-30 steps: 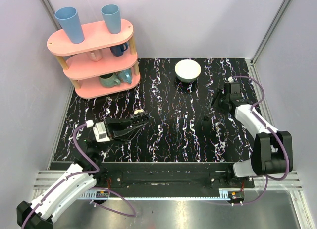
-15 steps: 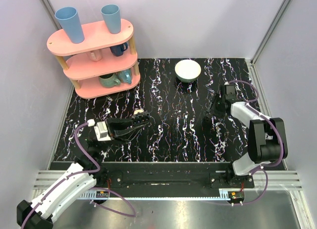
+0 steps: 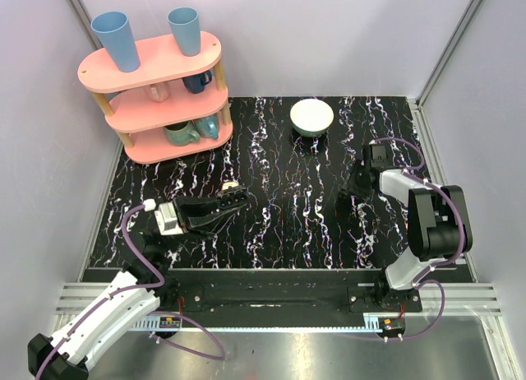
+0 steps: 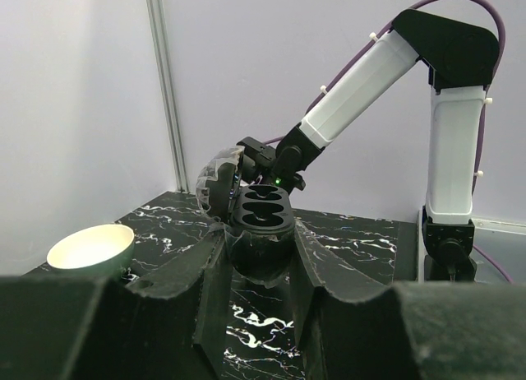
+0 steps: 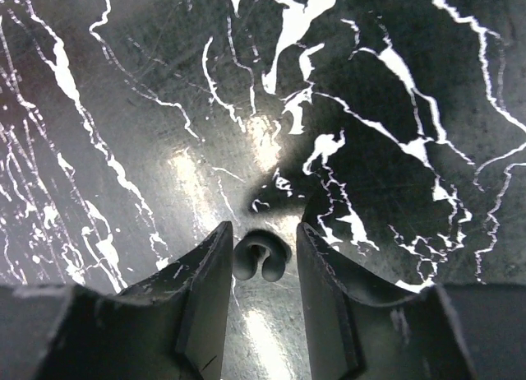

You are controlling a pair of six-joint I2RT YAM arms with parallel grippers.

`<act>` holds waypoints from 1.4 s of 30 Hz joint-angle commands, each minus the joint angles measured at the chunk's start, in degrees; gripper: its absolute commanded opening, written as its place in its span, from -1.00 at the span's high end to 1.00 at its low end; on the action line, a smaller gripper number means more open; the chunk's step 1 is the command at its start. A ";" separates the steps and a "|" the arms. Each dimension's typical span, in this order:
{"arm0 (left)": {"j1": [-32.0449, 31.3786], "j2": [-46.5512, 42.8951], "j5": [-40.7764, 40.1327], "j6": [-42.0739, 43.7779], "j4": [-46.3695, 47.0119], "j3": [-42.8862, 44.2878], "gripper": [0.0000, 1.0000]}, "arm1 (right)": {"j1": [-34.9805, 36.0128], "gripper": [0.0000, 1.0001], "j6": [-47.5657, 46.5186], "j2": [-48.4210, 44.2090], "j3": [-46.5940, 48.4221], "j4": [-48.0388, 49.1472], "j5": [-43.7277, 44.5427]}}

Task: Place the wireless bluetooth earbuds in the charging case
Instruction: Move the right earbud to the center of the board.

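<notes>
Case (image 4: 265, 209) is clamped between the left gripper (image 4: 258, 236) fingers (image 4: 205, 273), one finger against each flank. We note that it stands open. The cream lid (image 4: 215, 183) is hinged back to one side, and the dark inner face is turned upward with two hollows showing in it. Whether anything sits in those hollows we cannot tell.

Beyond those fingertips, off to the lid's side, a white bowl (image 4: 90, 247) rests on the table (image 4: 345, 232). Straight past the case and further off, the right arm (image 4: 362, 76) reaches down with its wrist low over the marbled surface.

Right gripper (image 5: 264, 230) fingers (image 5: 205, 289) are parted and point down at the table. A small dark curved piece (image 5: 260, 259) lies on the surface between them, just inside their tips. It sits close against one finger, with a sliver of table showing before the other, so we record no clench on it. Whether this piece is one of the earbuds we cannot tell.

In the overhead view the two grippers are well apart and the bowl lies beyond both. A pink rack (image 3: 156, 92) carrying blue cups (image 3: 115, 39) stands farthest off, beyond the left fingers.
</notes>
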 commanded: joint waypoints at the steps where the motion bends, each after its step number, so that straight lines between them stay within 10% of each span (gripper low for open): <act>1: -0.04 -0.70 0.03 0.51 1.40 1.49 1.00 | -0.31 0.13 0.35 0.12 -2.20 2.62 -2.91; 28: -0.13 0.09 0.38 0.07 1.66 1.49 1.00 | -0.14 0.34 0.27 -4.81 -8.45 4.38 -5.81; 42: -0.13 0.27 0.30 -0.10 1.83 1.49 1.00 | -0.23 0.13 0.00 -6.57 -9.85 6.92 -8.19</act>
